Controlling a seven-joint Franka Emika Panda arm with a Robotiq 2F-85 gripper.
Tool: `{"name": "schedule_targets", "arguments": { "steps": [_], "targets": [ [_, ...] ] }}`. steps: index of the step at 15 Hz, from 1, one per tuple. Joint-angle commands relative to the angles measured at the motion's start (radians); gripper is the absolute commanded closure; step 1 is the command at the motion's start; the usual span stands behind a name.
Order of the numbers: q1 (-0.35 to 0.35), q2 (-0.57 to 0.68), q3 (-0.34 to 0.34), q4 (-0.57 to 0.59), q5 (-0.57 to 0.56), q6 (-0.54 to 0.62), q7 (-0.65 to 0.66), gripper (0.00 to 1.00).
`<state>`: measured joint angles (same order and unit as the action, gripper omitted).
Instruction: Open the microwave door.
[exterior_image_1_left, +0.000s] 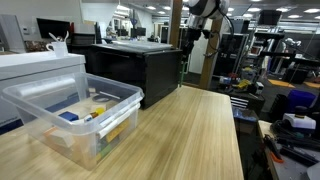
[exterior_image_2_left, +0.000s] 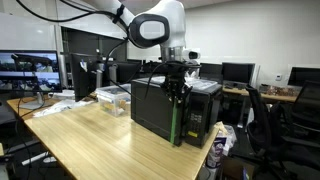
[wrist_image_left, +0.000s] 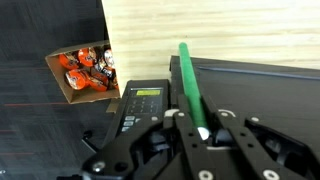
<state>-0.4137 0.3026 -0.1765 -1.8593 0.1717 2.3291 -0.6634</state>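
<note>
The microwave (exterior_image_2_left: 200, 105) stands at the far end of the table (exterior_image_1_left: 200, 130), at about 1 o'clock from the clear bin (exterior_image_1_left: 70, 115) in an exterior view. The white arm (exterior_image_2_left: 152, 28) swings in from 11 o'clock and hangs right over the front corner. The microwave door (exterior_image_2_left: 150, 112) shows its glossy black face, with the green strip (exterior_image_2_left: 178, 122) running down its edge.

In the wrist view, the fingers (wrist_image_left: 181, 130) sit at 6 o'clock, one on each side of the strip's near end. They are close about it, and they are actually pinching it. The control panel (wrist_image_left: 140, 105) lies at 9 o'clock of the strip. A cardboard box (wrist_image_left: 85, 72) of orange items sits at 10 o'clock, and pale wood shows across 12 o'clock.
</note>
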Motion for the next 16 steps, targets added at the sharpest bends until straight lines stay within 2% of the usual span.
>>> {"name": "schedule_targets", "arguments": {
  "steps": [1, 6, 8, 12, 16],
  "targets": [
    [-0.008, -0.092, -0.045, -0.124, -0.065, 0.016, -0.014, 0.95],
    [0.010, -0.142, -0.050, -0.174, -0.063, 0.016, -0.013, 0.95],
    [0.022, -0.166, -0.063, -0.193, -0.109, -0.015, 0.009, 0.95],
    [0.042, -0.228, -0.066, -0.232, -0.191, -0.091, -0.029, 0.95],
    [0.058, -0.252, -0.066, -0.257, -0.228, -0.101, -0.047, 0.95]
  ]
}}
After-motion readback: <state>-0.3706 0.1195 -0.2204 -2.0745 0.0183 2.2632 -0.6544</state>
